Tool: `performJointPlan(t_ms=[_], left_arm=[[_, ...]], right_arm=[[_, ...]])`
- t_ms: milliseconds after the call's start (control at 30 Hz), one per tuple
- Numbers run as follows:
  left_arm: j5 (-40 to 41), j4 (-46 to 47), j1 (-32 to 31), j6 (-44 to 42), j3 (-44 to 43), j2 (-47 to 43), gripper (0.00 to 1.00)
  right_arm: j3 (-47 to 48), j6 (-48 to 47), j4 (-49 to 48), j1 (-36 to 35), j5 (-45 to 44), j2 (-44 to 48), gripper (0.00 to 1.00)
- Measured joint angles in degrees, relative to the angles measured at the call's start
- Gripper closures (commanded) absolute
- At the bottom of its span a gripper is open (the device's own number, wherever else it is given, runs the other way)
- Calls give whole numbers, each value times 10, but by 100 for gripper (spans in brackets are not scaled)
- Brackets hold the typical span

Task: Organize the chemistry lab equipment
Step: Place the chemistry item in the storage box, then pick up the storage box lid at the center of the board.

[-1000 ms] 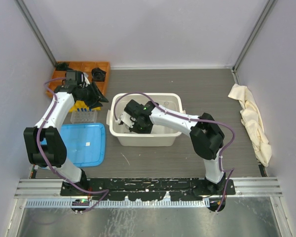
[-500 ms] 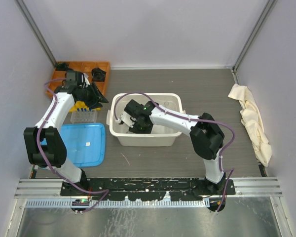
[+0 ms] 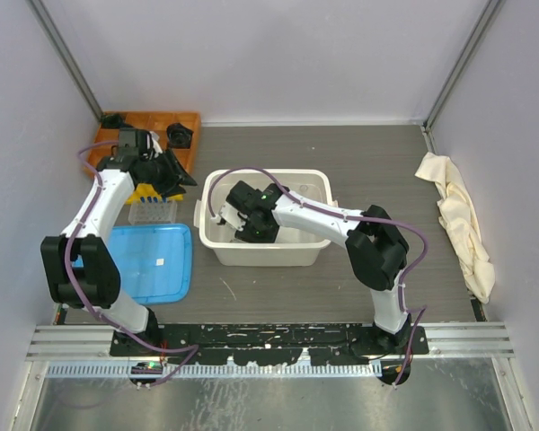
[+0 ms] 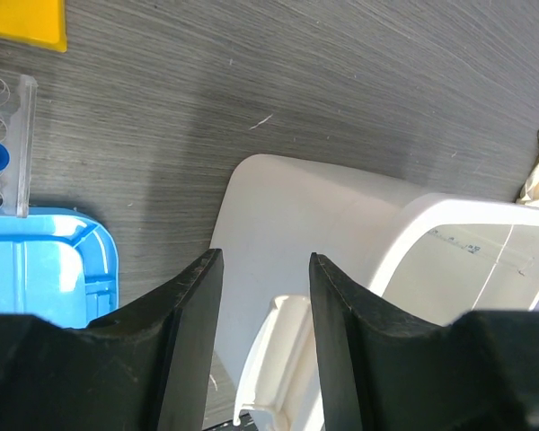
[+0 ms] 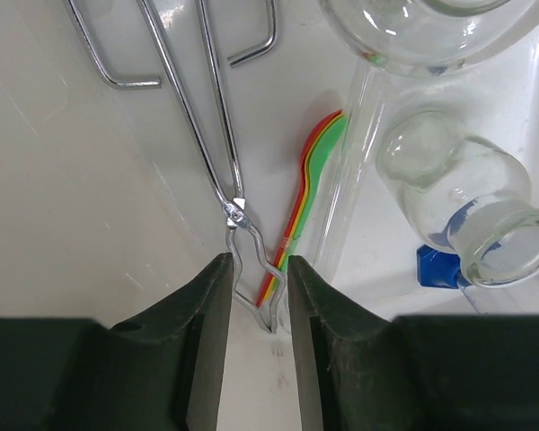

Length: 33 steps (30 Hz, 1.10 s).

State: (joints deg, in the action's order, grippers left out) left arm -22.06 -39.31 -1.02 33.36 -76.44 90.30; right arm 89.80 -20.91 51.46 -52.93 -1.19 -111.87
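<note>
One pair of metal scissor-handled forceps [image 5: 237, 214] lies on the floor of the white plastic bin [image 3: 316, 184].
Its crimped tips sit between the fingers of the right hand [image 5: 254, 278], which stand slightly apart; whether they press on the wire cannot be told. Just beside the forceps lie a green plastic spoon [image 5: 323, 153] and a long clear glass tube [image 5: 346, 171], then a small glass bottle [image 5: 458, 211] over a blue cap [image 5: 436, 268]. The left hand [image 4: 265, 260] hovers over the bin's outer lip, fingers apart and empty, near a blue tray [image 4: 36, 260] on the grey desk [image 4: 251, 72].
</note>
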Motion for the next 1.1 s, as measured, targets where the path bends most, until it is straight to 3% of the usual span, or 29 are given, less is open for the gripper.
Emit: performJointPlan(t_ms=[233, 533, 867, 1100], left_arm=[[9, 0, 0, 0, 0, -21, 54], [8, 1, 12, 1, 0, -23, 52], [35, -35, 131, 0, 0, -66, 46], [86, -84, 159, 0, 0, -137, 46]], right_arm=[[40, 7, 16, 2, -4, 8, 61], [158, 31, 37, 19, -5, 59, 60], [306, 100, 15, 65, -13, 97, 55], [390, 129, -20, 62, 2, 58, 55]])
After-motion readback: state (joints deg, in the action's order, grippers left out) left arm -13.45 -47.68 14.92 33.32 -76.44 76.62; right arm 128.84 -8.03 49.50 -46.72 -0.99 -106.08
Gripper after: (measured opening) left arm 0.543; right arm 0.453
